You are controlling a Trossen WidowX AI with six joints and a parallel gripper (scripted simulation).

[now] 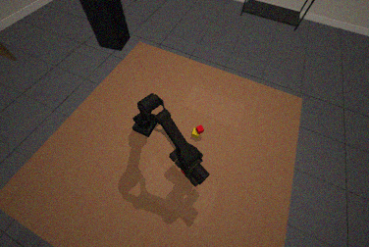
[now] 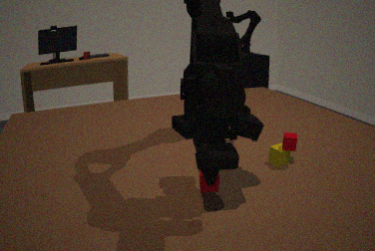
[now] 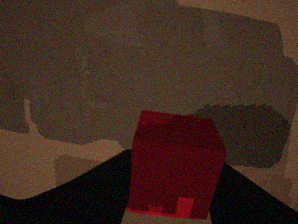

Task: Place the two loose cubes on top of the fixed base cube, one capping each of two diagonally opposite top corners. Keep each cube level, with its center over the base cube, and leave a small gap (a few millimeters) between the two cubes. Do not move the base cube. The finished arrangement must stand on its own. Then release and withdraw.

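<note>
My gripper point(image 3: 173, 165) is shut on a red cube point(image 3: 175, 170) point(image 2: 209, 182), with a finger on each side of it in the wrist view. The held cube is at or just above the mat; I cannot tell which. In the top view it is mostly hidden under the gripper. The yellow base cube point(image 1: 195, 132) point(image 2: 278, 155) stands on the mat, away from the gripper. Another red cube point(image 1: 200, 128) point(image 2: 290, 141) rests on top of the base cube, over one corner, and looks level. The diagonally opposite top corner of the base cube carries no cube.
The brown mat point(image 1: 236, 186) point(image 2: 45, 169) lies under the arm and cubes. The arm's base point(image 1: 145, 124) stands on it. A desk point(image 2: 75, 70) with a monitor, a black pillar point(image 1: 105, 15) and a rack point(image 1: 275, 10) stand in the background.
</note>
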